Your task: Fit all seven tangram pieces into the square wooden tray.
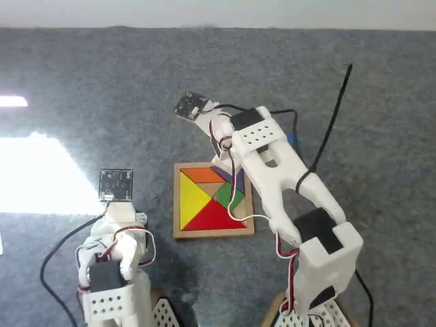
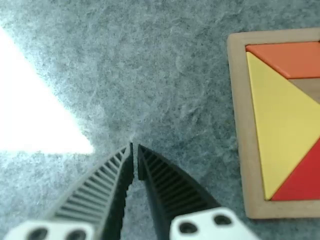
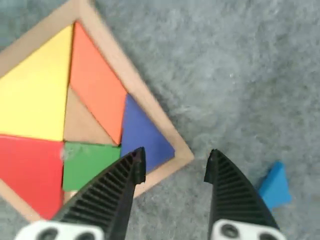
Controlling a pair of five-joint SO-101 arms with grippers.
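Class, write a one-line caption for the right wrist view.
Right pincer open over the tray corner, one blue piece lying outside.

Open table (image 1: 82,82) extends beyond the square wooden tray (image 1: 212,234) and to its left. The left gripper (image 2: 134,148), jaws together, hangs over this bare surface beside the tray's left rim, with a strip of table between the two. The right arm (image 1: 272,163) spans the tray's right edge and blocks approach from above on that side. The right gripper (image 3: 176,159), jaws spread, sits over the tray's far right corner. A blue piece (image 3: 274,186) lies on the table just outside one of its fingers, apart from the tray. A black cable (image 1: 332,122) crosses above the table to the right of the tray.
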